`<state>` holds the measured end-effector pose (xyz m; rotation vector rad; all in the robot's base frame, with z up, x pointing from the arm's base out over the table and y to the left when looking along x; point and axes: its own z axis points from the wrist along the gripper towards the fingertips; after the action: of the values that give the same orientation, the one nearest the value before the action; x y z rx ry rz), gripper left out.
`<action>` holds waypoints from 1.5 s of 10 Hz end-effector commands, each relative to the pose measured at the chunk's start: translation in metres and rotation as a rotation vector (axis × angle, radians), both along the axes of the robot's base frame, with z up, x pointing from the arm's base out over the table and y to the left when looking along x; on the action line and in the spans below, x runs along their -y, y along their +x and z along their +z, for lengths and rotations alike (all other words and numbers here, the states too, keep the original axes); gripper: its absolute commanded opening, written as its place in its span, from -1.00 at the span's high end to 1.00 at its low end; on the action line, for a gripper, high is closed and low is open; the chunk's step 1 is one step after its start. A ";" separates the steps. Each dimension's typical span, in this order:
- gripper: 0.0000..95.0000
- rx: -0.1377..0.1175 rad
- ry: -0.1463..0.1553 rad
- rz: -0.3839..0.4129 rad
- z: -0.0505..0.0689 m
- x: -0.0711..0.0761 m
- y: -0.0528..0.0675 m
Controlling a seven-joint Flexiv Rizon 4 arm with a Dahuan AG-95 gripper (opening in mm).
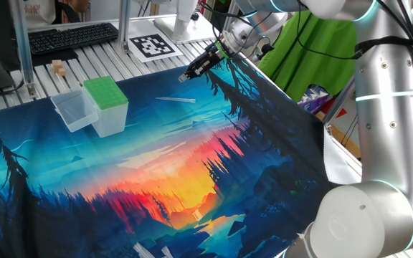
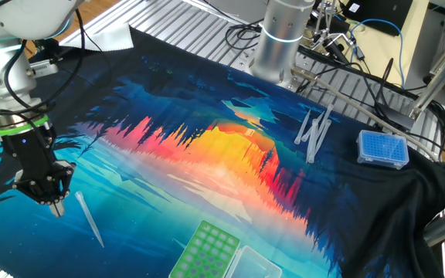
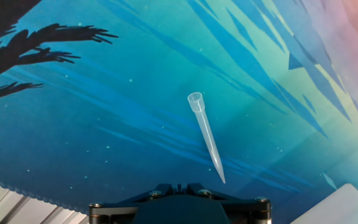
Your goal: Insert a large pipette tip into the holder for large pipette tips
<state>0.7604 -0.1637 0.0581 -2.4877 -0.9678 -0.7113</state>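
Large pipette tip (image 3: 205,134) flat on mat, untouched; gripper (image 2: 56,207) pressed together just beside: spread wide, straddle near collar, lift level

A ribbed metal table (image 1: 99,61) extends beyond the hand, carrying a black keyboard (image 1: 72,37) and a printed marker card (image 1: 152,46), with green cloth (image 1: 314,50) hanging beside it.

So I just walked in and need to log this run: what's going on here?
A single robot arm is working over a printed cloth. Its gripper is shut and holds nothing, hovering near a large pipette tip that lies flat on the cloth. The green-topped holder for large pipette tips stands apart with its clear lid open. The tip has not been picked up yet.
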 end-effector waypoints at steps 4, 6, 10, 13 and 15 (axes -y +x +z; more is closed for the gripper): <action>1.00 0.006 0.008 -0.004 0.000 0.000 0.000; 1.00 0.006 0.007 -0.001 0.000 0.000 0.000; 1.00 0.006 0.006 0.001 0.000 0.000 0.000; 1.00 0.006 0.007 0.001 0.000 0.000 0.000; 1.00 -0.001 0.000 0.009 0.000 0.000 0.000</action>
<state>0.7597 -0.1640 0.0586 -2.4822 -0.9751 -0.7103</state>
